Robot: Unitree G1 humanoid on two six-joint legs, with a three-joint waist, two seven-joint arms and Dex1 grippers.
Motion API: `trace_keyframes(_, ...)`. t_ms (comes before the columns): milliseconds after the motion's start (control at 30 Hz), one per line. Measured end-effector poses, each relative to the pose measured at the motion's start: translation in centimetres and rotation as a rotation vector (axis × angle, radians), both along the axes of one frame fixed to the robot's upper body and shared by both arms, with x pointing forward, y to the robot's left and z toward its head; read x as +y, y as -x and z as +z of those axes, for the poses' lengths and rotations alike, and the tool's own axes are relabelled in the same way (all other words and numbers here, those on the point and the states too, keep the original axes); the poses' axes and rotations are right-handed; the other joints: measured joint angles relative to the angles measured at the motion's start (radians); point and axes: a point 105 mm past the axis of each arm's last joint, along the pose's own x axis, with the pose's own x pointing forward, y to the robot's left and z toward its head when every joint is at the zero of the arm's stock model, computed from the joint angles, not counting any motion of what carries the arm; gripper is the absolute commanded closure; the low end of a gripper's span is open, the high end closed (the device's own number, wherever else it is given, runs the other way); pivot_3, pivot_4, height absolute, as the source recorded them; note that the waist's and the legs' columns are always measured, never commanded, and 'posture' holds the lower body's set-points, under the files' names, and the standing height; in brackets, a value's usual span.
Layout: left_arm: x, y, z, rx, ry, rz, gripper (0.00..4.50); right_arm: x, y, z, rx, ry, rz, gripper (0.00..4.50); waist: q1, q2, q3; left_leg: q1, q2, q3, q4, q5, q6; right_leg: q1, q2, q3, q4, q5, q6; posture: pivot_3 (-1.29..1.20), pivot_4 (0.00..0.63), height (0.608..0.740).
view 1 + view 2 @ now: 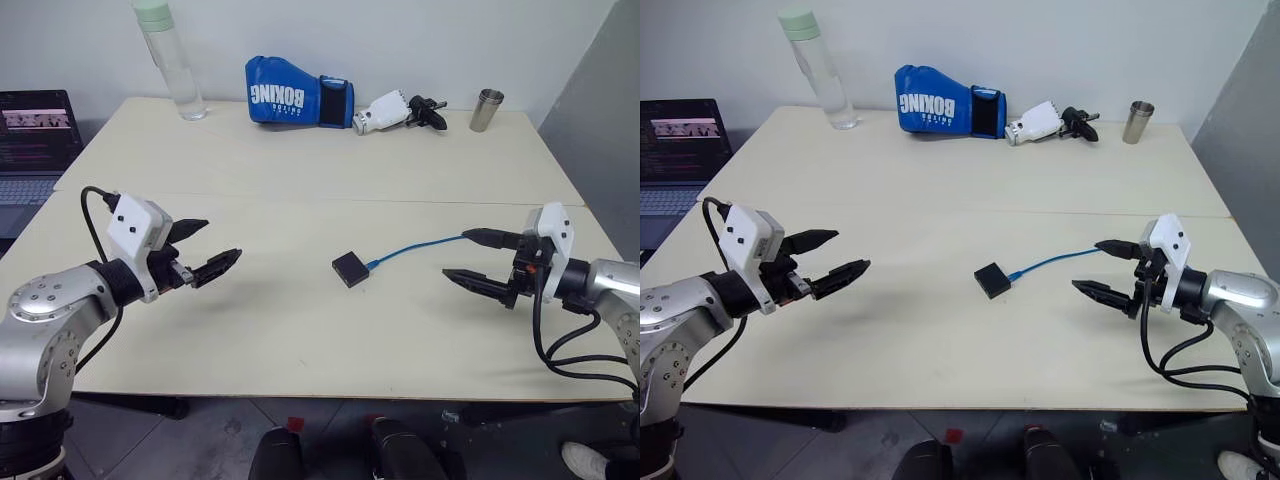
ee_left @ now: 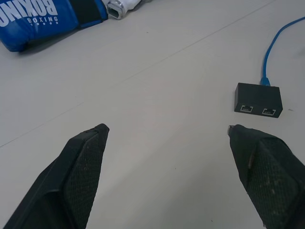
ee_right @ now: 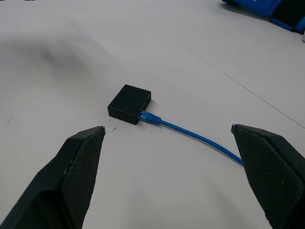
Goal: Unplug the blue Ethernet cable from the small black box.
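The small black box (image 1: 350, 268) lies flat near the middle of the pale table (image 1: 300, 180). The blue Ethernet cable (image 1: 418, 246) is plugged into its right side and runs off toward my right gripper (image 1: 475, 258). That gripper hovers open to the right of the box, nothing between its fingers. My left gripper (image 1: 208, 246) hovers open well to the left of the box, also holding nothing. In the left wrist view the box (image 2: 259, 98) shows two free ports on its near face; in the right wrist view the plug sits in the box (image 3: 129, 103).
Along the table's far edge stand a clear bottle (image 1: 172, 60), a blue boxing glove (image 1: 296, 94), a white and black gripper part (image 1: 398, 110) and a metal cup (image 1: 486, 110). A laptop (image 1: 35, 140) sits off the left side.
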Motion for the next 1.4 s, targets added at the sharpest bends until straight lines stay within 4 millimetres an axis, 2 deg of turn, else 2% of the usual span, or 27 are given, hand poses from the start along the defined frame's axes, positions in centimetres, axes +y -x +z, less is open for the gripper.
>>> trace_keyframes(333,-0.3,0.1,0.0,0.004,-0.002,-0.012,0.22,0.3,-0.3,0.6,-0.02,0.001,0.008,0.0,0.0,0.0,0.0,0.0,0.0,0.0,0.0,0.0,0.0,0.0,0.0,0.0,0.0,0.0,0.0,0.0,0.15,0.74)
trace_keyframes(600,-1.8,0.7,0.6,0.009,0.026,-0.073,0.22,0.7,-1.1,0.3,-0.012,0.033,0.013,0.0,0.0,0.0,0.0,0.0,0.0,0.0,0.0,0.0,0.0,0.0,0.0,0.0,0.0,0.0,0.0,0.0,0.15,0.74)
trace_keyframes(767,-3.1,1.2,0.7,0.043,0.071,-0.139,0.22,2.2,-1.5,0.1,-0.002,0.05,0.094,0.0,0.0,0.0,0.0,0.0,0.0,0.0,0.0,0.0,0.0,0.0,0.0,0.0,0.0,0.0,0.0,0.0,0.15,0.74)
trace_keyframes(867,-4.4,2.0,-0.3,0.101,0.048,-0.232,0.22,3.6,-2.2,-0.8,0.009,0.095,0.168,0.0,-0.002,0.001,0.001,0.0,0.0,0.0,0.0,0.0,0.0,0.0,0.0,0.0,0.0,0.0,0.0,0.0,0.15,0.74)
trace_keyframes(933,-5.0,2.6,-1.7,0.158,-0.014,-0.289,0.22,4.5,-3.3,-1.4,0.011,0.139,0.201,0.0,-0.004,0.002,0.001,0.0,0.0,0.0,0.001,0.0,0.0,-0.001,0.0,0.0,0.0,0.0,0.0,0.0,0.15,0.74)
trace_keyframes(1000,-5.3,2.9,-2.4,0.179,-0.029,-0.313,0.22,4.8,-4.1,-1.9,0.016,0.173,0.213,0.0,-0.002,0.002,0.001,0.0,0.0,0.0,0.001,0.0,0.0,-0.001,0.0,0.0,0.001,0.0,-0.001,0.0,0.15,0.74)
trace_keyframes(1067,-5.8,3.0,-3.1,0.192,-0.053,-0.345,0.22,6.0,-5.7,-2.6,0.02,0.237,0.244,0.0,-0.003,0.002,0.002,0.0,0.0,0.001,0.001,0.0,0.0,-0.001,0.0,0.0,0.001,0.0,-0.001,0.0,0.15,0.74)
trace_keyframes(1167,-6.2,3.2,-3.5,0.194,-0.068,-0.369,0.22,6.9,-6.7,-3.8,0.029,0.307,0.283,0.0,-0.002,0.002,0.002,0.0,0.0,0.001,0.001,0.0,0.0,-0.001,0.0,0.0,0.001,0.0,-0.001,0.0,0.15,0.74)
trace_keyframes(1267,-6.4,3.2,-3.7,0.187,-0.087,-0.384,0.22,7.2,-8.0,-5.6,0.059,0.393,0.299,0.0,-0.001,0.003,0.002,0.0,0.0,0.001,0.001,0.0,0.0,-0.002,0.0,0.0,0.001,0.0,-0.001,0.0,0.15,0.74)
trace_keyframes(1400,-6.6,3.3,-3.9,0.189,-0.093,-0.401,0.22,7.6,-9.3,-6.9,0.089,0.487,0.316,0.0,-0.002,0.003,0.002,0.0,0.0,0.001,0.001,0.0,0.0,-0.002,-0.001,0.0,0.002,0.0,-0.001,0.0,0.15,0.74)
